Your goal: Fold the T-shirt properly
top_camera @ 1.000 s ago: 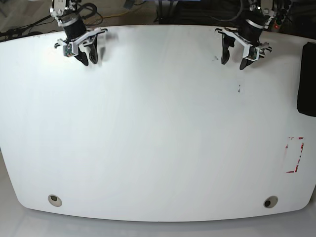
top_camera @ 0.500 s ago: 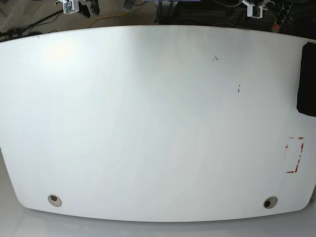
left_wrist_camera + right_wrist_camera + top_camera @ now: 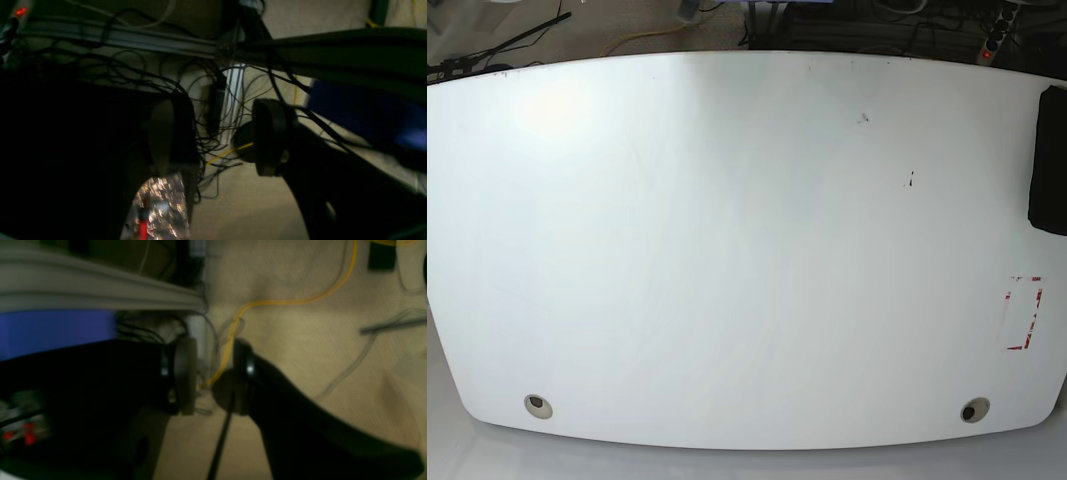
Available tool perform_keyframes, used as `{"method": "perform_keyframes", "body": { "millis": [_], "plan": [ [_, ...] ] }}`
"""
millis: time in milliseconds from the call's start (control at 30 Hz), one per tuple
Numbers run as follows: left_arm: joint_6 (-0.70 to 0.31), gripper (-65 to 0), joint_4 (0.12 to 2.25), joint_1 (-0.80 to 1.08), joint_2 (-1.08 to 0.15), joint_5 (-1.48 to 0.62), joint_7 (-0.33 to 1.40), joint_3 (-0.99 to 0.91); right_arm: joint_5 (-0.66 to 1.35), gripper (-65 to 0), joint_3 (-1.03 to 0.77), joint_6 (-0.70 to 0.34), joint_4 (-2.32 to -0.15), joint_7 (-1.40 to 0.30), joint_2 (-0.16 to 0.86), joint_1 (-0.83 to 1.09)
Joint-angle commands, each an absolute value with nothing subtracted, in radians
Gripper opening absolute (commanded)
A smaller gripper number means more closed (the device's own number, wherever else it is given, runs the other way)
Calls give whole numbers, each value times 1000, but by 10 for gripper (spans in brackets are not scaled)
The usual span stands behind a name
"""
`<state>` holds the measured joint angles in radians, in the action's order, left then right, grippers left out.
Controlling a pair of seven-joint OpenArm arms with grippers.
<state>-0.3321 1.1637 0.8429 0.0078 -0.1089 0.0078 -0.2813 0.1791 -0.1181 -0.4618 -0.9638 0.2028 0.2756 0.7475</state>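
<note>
A black piece of fabric, the T-shirt (image 3: 1049, 160), lies at the far right edge of the white table (image 3: 727, 250), cut off by the frame. Neither gripper shows in the base view. In the left wrist view my left gripper (image 3: 220, 136) is open and empty, and faces a floor with tangled cables. In the right wrist view my right gripper (image 3: 211, 376) is open with a narrower gap and empty, over a beige floor. The T-shirt does not show in either wrist view.
A red tape rectangle (image 3: 1024, 313) marks the table near its right edge. Two round holes (image 3: 538, 405) (image 3: 974, 409) sit near the front corners. A yellow cable (image 3: 283, 301) and other cables lie on the floor behind the table.
Both arms have pulled back from the table's far edge and left the base view. The T-shirt has not moved.
</note>
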Motion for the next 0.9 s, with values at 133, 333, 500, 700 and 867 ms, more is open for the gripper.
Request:
{"method": "perform_keyframes", "body": {
  "millis": [133, 333, 500, 700, 867],
  "plan": [
    [-314, -394, 845, 657, -25, -59, -1, -271, 174, -484, -18, -467, -598, 278, 277, 522],
    [-312, -397, 561, 472, -24, 31, -1, -275, 174, -480, 24, -467, -450, 278, 275, 397],
    [-302, -397, 366, 334, -42, 64, -51, -272, 176, -479, 44, -467, -357, 278, 274, 312],
    [-139, -397, 194, 220, -45, 131, -110, -271, 176, -479, 44, -467, -308, 240, 257, 242],
    [-117, -397, 177, 168, -45, 162, -105, -271, 176, -479, 44, -467, -308, 206, 252, 206]
  ]
}}
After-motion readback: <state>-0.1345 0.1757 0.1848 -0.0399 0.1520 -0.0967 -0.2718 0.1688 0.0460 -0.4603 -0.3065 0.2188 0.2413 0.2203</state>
